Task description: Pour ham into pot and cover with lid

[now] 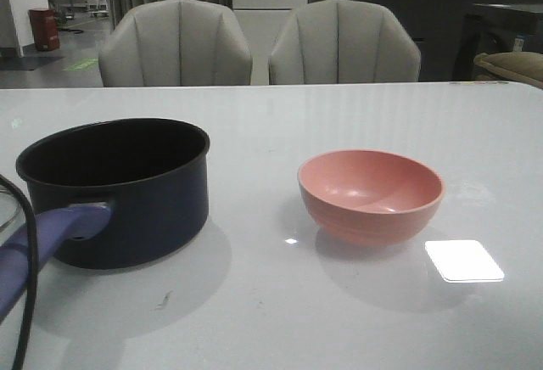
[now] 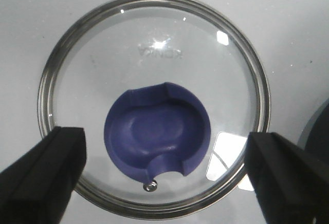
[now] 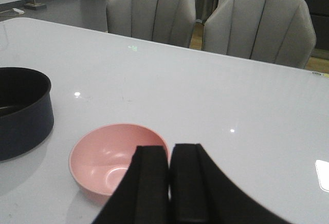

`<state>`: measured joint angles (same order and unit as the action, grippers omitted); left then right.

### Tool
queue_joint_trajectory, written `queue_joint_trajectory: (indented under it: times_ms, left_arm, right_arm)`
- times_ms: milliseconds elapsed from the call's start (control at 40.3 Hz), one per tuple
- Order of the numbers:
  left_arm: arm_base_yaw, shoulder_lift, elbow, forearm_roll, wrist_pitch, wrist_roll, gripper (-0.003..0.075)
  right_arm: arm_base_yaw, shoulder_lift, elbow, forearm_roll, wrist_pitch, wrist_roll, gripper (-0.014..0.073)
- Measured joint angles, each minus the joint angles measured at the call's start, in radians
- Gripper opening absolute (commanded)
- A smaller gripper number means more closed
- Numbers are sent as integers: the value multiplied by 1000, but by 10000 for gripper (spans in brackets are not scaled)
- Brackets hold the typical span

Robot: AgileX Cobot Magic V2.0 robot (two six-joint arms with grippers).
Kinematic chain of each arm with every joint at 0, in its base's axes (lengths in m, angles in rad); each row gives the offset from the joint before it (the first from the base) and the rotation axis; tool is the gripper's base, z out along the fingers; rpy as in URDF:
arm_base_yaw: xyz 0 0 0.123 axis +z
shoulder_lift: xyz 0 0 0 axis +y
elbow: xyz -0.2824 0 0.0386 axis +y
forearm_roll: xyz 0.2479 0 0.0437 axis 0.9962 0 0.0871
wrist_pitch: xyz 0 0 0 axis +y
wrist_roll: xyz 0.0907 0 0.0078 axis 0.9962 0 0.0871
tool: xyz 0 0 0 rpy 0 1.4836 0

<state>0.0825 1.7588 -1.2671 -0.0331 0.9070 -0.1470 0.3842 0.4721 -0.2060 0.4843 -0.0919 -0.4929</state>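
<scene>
The dark navy pot (image 1: pixel 119 192) stands on the left of the white table, its purple-blue handle (image 1: pixel 51 234) pointing toward me. It also shows in the right wrist view (image 3: pixel 23 113). The pink bowl (image 1: pixel 371 193) stands to its right and looks empty, as it does in the right wrist view (image 3: pixel 110 160). No ham shows anywhere. The glass lid (image 2: pixel 154 54) lies flat on the table, blue knob (image 2: pixel 157 131) up. My left gripper (image 2: pixel 165 142) is open above it, one finger on each side of the knob, apart from it. My right gripper (image 3: pixel 170 149) is shut and empty, raised on the near side of the bowl.
Two grey chairs (image 1: pixel 254 43) stand at the table's far edge. A black cable (image 1: pixel 25 302) hangs at the front left beside the pot handle. The pot's edge (image 2: pixel 320 136) shows beside the lid. A bright light patch (image 1: pixel 463 260) lies near the bowl.
</scene>
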Motion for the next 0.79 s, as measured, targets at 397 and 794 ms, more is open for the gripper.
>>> queue_joint_trajectory:
  times_ms: [397, 794]
  left_arm:
    - [0, 115, -83, 12, 37, 4, 636]
    - [0, 187, -86, 19, 44, 4, 558]
  right_arm:
    - [0, 0, 0, 0, 0, 0, 160]
    - [0, -2, 0, 2, 0, 0, 160]
